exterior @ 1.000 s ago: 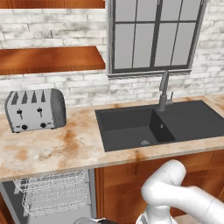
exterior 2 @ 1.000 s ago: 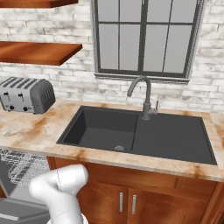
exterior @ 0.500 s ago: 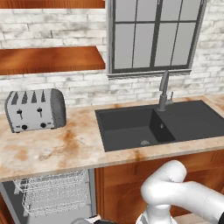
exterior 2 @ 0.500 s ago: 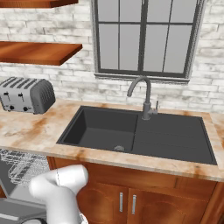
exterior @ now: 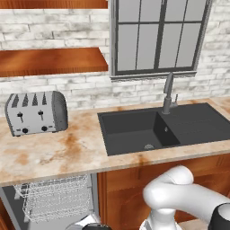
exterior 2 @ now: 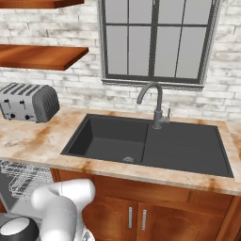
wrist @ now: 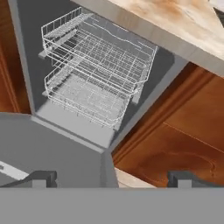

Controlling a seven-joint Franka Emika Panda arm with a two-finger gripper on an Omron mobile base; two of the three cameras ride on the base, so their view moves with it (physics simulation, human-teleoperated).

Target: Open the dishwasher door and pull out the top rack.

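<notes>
The gripper [wrist: 109, 177] hung spread wide, grasping nothing, above the lowered dishwasher door [wrist: 48, 148]; the top rack [wrist: 100, 48] sat inside the tub under the counter [exterior: 67, 152], seemingly not drawn out.

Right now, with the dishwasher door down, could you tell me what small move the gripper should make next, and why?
Probably advance the open gripper toward the top rack's front edge: the dishwasher door already lies open, and both racks appear to sit inside the tub, ungrasped.

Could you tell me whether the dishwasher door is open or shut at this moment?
Open. In the hand view the dishwasher door lies folded down flat, and the top rack shows inside the cavity above a lower rack.
</notes>
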